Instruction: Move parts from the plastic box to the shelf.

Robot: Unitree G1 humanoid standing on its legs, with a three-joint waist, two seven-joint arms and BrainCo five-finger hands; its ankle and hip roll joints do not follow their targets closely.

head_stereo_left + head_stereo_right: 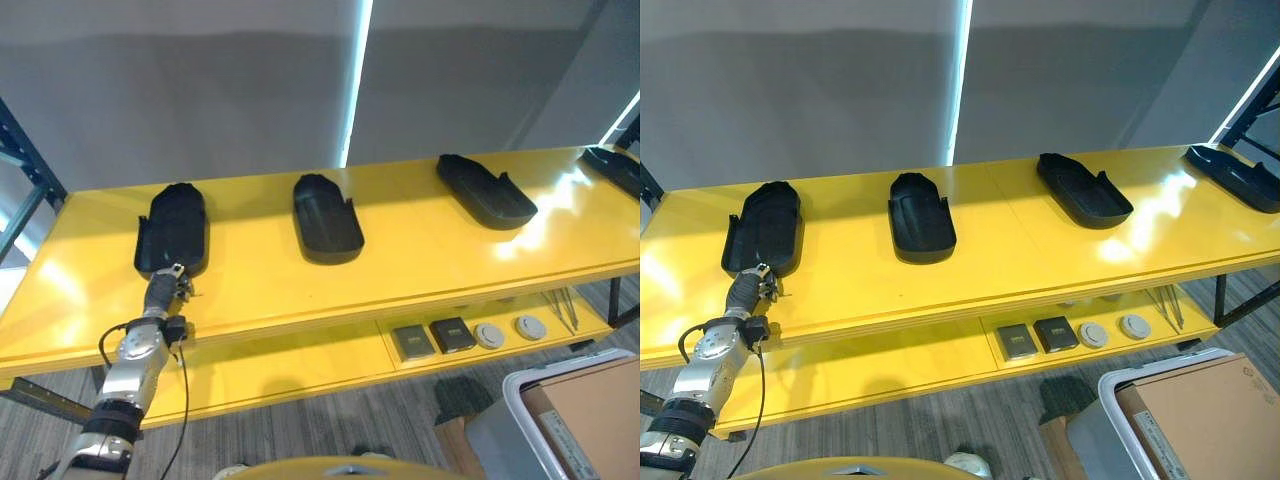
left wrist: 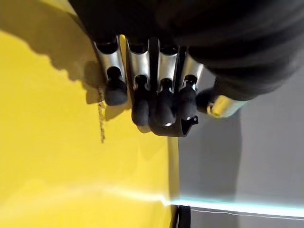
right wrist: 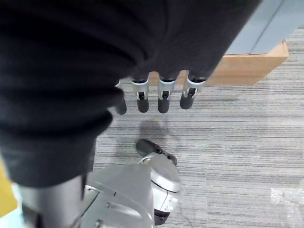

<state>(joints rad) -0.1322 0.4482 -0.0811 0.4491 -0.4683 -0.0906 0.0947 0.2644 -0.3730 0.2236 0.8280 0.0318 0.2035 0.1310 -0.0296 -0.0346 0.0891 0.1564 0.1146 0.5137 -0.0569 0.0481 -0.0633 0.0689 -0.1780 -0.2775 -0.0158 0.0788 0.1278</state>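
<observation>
Placement is the step in hand, by my reading: the left hand [image 1: 165, 292] reaches over the near edge of the yellow shelf [image 1: 420, 250], its fingers [image 2: 156, 102] curled down onto the near end of the leftmost black moulded plastic part [image 1: 172, 228]. In the left wrist view a dark lip shows under the fingertips with the thumb set against it, so they seem to pinch the part's rim, though the contact is hard to make out. To finish well, the part should lie flat and square with its neighbours, clear of the near edge, before the fingers loosen and lift straight off without dragging it.

Three more black moulded parts lie along the shelf: one in the middle [image 1: 326, 217], one to the right [image 1: 486, 190] and one at the far right end [image 1: 615, 168], well apart from one another. The right hand [image 3: 159, 97] hangs idle over grey carpet [image 3: 247, 142], fingers straight and slack, holding nothing.

The shelf top is glossy yellow with bright glare; a lower yellow tier [image 1: 300, 365] carries small square and round items [image 1: 470, 335]. Grey blinds hang behind. A grey plastic box [image 1: 520, 415] stands on the carpet at near right, with a brown cardboard sheet [image 1: 590, 410] over it.
</observation>
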